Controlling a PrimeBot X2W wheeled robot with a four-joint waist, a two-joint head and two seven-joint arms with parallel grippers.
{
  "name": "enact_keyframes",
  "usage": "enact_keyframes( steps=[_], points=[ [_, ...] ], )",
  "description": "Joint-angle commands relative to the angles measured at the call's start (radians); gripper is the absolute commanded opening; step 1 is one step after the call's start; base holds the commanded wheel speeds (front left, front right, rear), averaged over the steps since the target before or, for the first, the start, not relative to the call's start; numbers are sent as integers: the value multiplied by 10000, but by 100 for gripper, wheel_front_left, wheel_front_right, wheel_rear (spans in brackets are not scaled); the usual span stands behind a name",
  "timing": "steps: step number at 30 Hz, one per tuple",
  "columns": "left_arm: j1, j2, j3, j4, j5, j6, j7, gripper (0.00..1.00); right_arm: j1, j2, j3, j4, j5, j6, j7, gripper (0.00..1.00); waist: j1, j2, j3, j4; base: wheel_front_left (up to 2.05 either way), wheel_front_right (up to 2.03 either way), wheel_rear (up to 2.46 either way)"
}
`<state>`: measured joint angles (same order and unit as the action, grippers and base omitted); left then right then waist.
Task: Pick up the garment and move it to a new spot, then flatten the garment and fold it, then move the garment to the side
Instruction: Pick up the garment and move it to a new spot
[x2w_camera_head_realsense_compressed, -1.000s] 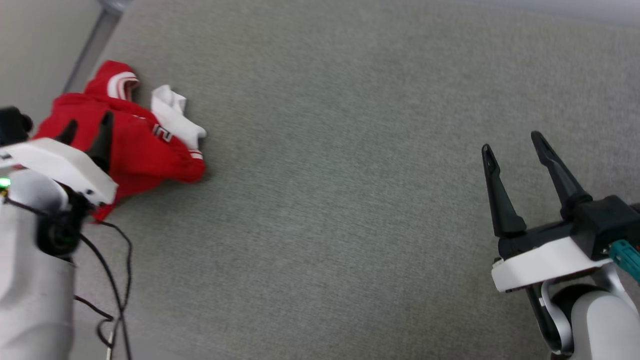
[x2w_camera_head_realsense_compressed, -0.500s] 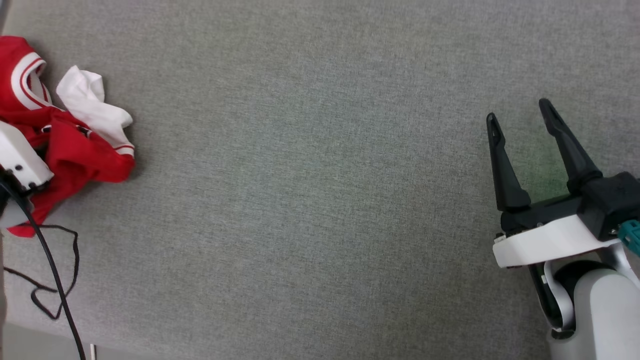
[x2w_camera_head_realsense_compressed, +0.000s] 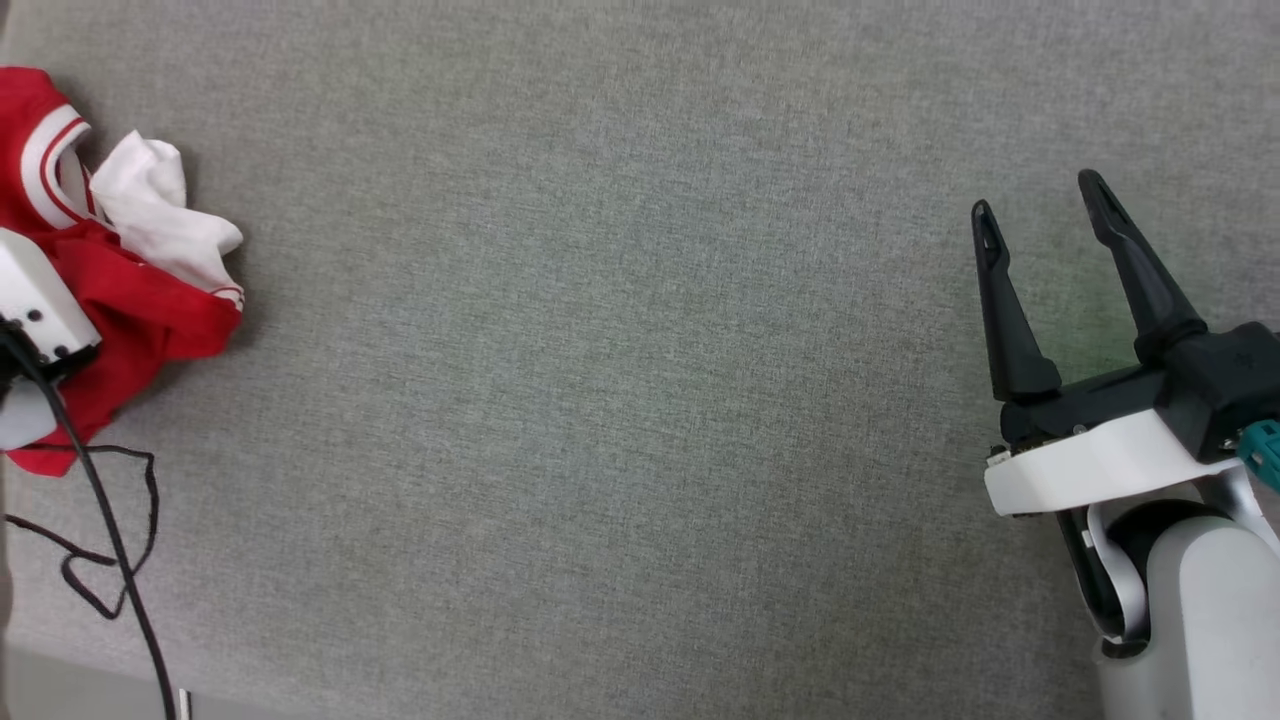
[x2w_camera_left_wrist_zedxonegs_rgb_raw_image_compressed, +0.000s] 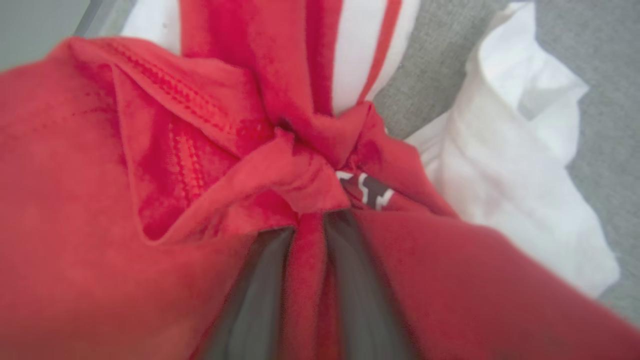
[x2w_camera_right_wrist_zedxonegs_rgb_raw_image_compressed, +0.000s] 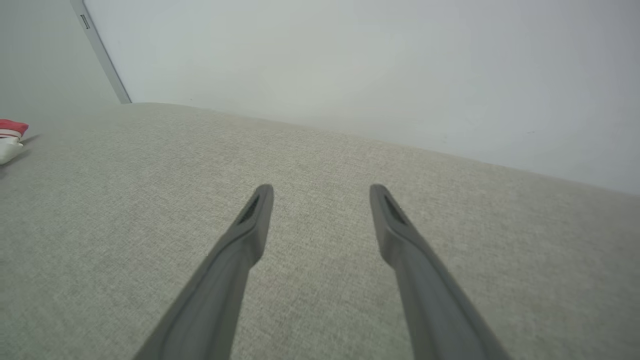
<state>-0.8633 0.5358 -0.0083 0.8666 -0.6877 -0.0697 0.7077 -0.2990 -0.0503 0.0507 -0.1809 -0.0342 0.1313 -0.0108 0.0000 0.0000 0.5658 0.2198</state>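
— What is the left gripper doing?
— Its two dark fingers stand close together with a ridge of red cloth pinched between them. It is clamped on the garment, and the cloth bunches into a knot of folds right at the tips.
— What lies around that pinch?
— Just beside it a scrap of black, white-edged lettering peeks out of a fold. Above it is the red-and-white striped trim. To the right in the left wrist view, a crumpled white sleeve rests on the grey cloth surface.
— And where is the garment overall?
— In the head view it lies in a crumpled heap at the far left edge of the surface, partly under the left arm's white casing. A black cable loops below the heap in that view.
— The right gripper?
— Its jaws are spread wide and empty, over bare surface at the right, well apart from the garment. In the right wrist view a pale wall rises behind the surface.
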Motion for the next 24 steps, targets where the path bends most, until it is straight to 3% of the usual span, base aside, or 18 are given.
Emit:
enact_keyframes(
  steps=[1, 5, 9, 17, 24],
  points=[
    [432, -317, -190, 164, 92, -59, -82, 0, 77, 3, -29, 46, 80, -10, -75, 100, 0, 0, -210, 46, 0, 0, 0],
    [208, 40, -246, -240, 596, 108, -1478, 0, 338, 3, -142, 196, 206, -10, -197, 100, 0, 0, -802, 163, 0, 0, 0],
    [149, -26, -317, -609, 977, 292, -2889, 0, 668, 3, -255, 372, 360, -10, -323, 100, 0, 0, -1558, 296, 0, 0, 0],
    [322, -588, -488, -1195, 1397, 389, -5311, 0, 1377, 3, -591, 588, 858, -10, -468, 100, 0, 0, -2982, 422, 0, 0, 0],
    [925, -1106, -778, -1996, 1653, 258, -6708, 0, 1998, 5, -694, 799, 1183, -10, -585, 100, 0, 0, -4046, -7, 0, 0, 0]
  ],
)
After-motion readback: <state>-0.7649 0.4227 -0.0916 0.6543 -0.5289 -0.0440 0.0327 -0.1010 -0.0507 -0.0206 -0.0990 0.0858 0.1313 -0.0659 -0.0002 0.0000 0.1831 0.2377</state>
